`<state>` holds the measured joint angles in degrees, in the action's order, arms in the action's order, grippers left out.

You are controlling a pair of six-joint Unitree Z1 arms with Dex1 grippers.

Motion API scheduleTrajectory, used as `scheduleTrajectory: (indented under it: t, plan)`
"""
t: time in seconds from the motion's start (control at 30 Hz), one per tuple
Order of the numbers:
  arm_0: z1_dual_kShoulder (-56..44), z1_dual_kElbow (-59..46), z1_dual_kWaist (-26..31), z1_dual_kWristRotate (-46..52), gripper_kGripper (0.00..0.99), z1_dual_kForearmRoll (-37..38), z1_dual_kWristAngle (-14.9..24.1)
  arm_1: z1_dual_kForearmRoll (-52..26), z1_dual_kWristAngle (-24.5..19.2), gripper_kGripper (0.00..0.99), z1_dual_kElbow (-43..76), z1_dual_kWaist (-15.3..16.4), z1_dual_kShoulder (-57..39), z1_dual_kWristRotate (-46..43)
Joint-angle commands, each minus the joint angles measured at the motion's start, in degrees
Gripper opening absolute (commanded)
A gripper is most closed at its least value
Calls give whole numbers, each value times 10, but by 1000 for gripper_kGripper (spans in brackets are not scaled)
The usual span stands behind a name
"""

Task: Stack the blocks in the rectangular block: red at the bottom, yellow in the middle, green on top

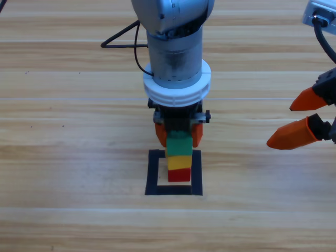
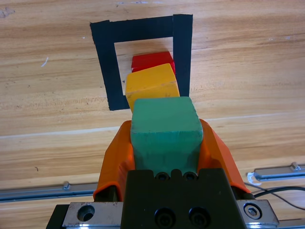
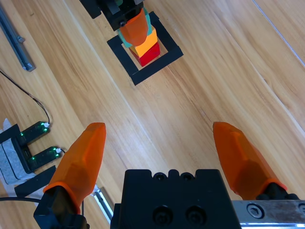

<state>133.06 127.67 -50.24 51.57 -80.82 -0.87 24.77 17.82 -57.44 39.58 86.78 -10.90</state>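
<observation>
The green cube (image 1: 179, 143) is clamped between the jaws of the left gripper (image 1: 178, 135), directly above the yellow cube (image 1: 179, 161) and the red cube (image 1: 179, 174), which are stacked inside the black tape square (image 1: 152, 173). The right gripper (image 1: 296, 116) is held wide open, well apart to the side, with nothing between its jaws.

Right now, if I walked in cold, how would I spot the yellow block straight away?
Look for the black tape square on the wooden table, under the left gripper. A three-cube tower stands inside it. The yellow cube is the middle one, resting on the red cube and under the teal-green cube that the gripper's orange jaws clasp.
</observation>
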Motion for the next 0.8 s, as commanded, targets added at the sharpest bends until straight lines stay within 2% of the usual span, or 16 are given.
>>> scheduleTrajectory:
  t: [0.03, 0.8]
  plan:
    - [26, -1, -7, -8, 124, -4, 10, 5, 5, 990, 19, -13, -5, -6]
    - [39, 9, -6, -9, 124, -4, 15, 5, 5, 990, 20, -13, -3, -7]
